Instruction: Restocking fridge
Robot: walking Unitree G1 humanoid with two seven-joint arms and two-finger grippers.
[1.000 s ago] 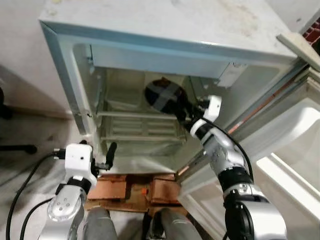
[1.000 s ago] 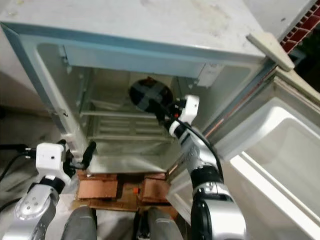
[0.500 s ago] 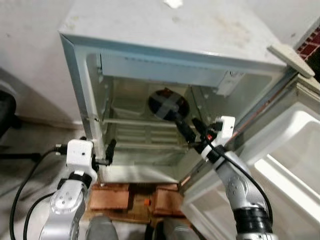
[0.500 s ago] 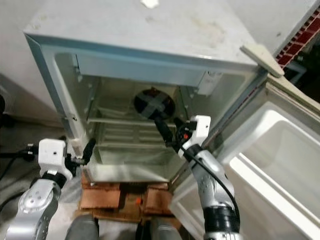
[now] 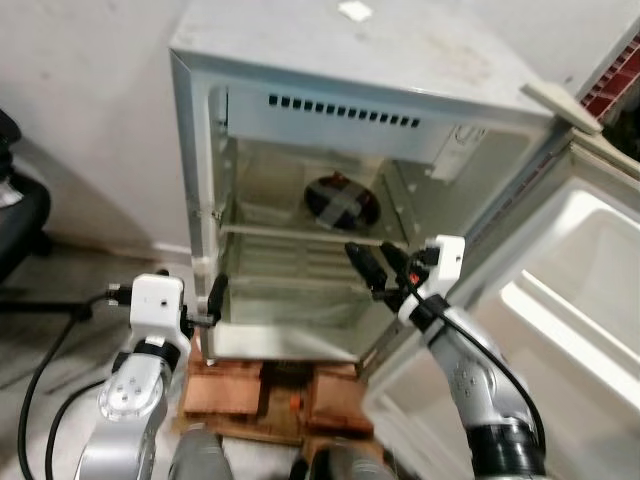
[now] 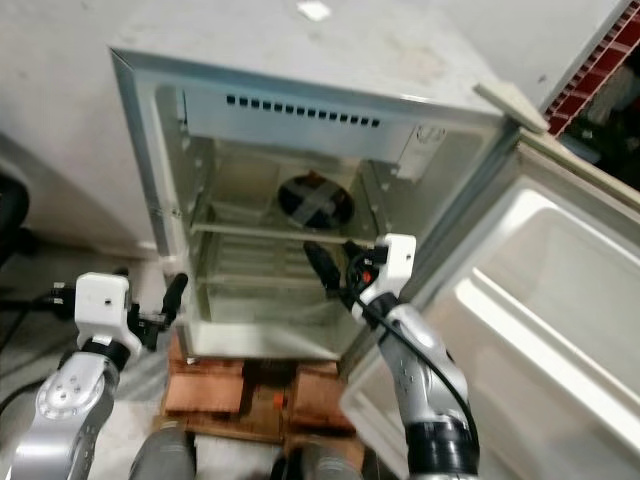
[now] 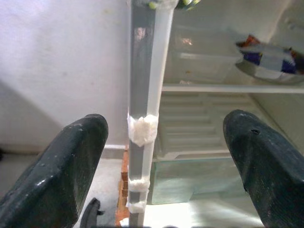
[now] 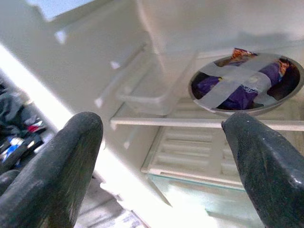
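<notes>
One bowl, sealed with crossed tape, is left on the upper shelf of the fridge. Right end effector has been withdrawn from it, fingers spread, empty. Left end effector is held spread by the fridge's left edge. Placement is judged complete.

Silver arms, white wrist boxes, black cables, black-fingered right hand.

Right pincer spread wide with nothing between its fingers, taped bowl of purple packets on the fridge shelf beyond
</notes>
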